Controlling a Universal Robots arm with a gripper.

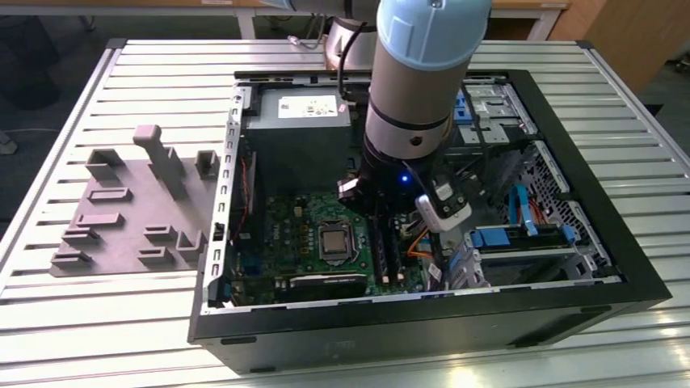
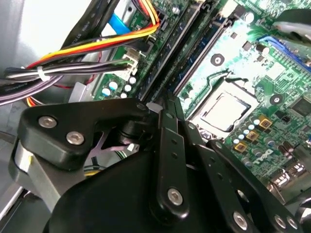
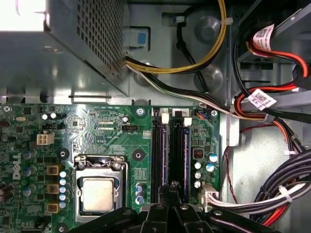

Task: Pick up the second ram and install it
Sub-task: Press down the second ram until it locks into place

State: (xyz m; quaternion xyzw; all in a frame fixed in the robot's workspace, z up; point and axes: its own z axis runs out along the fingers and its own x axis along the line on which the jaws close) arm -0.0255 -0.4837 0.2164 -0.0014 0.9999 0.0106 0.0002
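The second ram is a thin, long, dark-edged stick standing on edge in a socket, beside another stick, right of the processor.

arm reaching down into open computer case | over green motherboard | grey tray on slatted table, exterior view's left

Bright overhead light, glare on slatted table, case interior dim, close linkage soft-focus in 2nd wrist view
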